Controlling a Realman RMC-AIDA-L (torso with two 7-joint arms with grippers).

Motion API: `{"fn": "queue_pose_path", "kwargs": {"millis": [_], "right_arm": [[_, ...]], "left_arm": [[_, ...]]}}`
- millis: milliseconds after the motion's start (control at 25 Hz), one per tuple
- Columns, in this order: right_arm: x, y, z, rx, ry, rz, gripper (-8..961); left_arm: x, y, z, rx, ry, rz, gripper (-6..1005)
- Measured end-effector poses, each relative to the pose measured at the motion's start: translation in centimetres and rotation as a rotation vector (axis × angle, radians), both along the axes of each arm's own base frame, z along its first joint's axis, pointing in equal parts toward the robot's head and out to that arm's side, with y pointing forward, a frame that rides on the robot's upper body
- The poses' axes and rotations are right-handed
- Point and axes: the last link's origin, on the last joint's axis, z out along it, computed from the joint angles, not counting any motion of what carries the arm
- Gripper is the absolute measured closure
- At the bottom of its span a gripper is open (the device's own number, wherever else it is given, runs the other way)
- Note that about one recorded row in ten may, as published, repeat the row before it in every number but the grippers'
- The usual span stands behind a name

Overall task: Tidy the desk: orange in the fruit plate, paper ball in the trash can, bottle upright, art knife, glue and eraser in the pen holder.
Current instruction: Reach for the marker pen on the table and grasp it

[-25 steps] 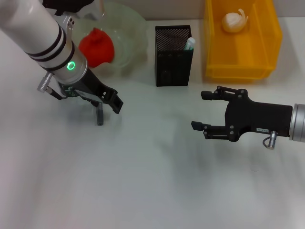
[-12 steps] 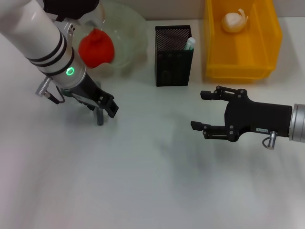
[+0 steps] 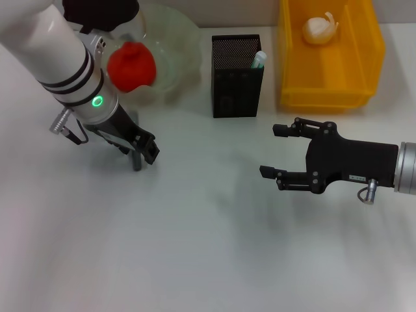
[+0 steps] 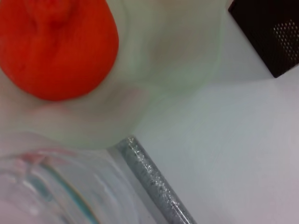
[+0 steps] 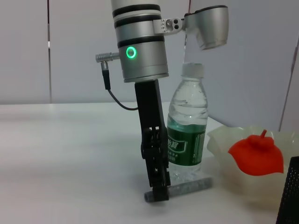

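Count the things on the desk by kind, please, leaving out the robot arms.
Containers: 3 (fruit plate, pen holder, trash can)
Round items: 2 (orange, paper ball)
Bottles: 1 (bottle)
Stick-shaped items: 2 (grey stick on the desk, pale stick in the pen holder)
Total: 8

A smooth, matte white surface (image 3: 195, 260) fills the head view almost from edge to edge, softly shadowed in places. At its far edge a thin strip of darker grey backdrop (image 3: 237, 13) shows. In the right wrist view, a pale grey-lilac panelled wall (image 5: 70, 51) stands behind the surface, split by a thin dark vertical seam (image 5: 48, 51) carrying a small white spot. The lighting is even and diffuse, with a faint sheen on the surface.
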Motion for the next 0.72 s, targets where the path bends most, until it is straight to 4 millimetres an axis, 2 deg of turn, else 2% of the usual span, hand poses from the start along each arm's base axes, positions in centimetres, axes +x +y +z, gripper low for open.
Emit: {"fn": "queue_pose_path", "kwargs": {"millis": [160, 360, 720], "right_arm": [[-0.01, -0.01, -0.02, 0.0, 0.0, 0.0, 164], [-0.04, -0.02, -0.04, -0.001, 0.001, 0.001, 164], [-0.02, -0.15, -0.11, -0.006, 0.002, 0.002, 163]], "left_arm": [[0.0, -0.01, -0.02, -0.001, 0.001, -0.001, 412], [-0.16, -0.09, -0.08, -0.004, 0.003, 0.004, 563], [-0.21, -0.24, -0.29, -0.016, 0.019, -0.006, 622]]}}
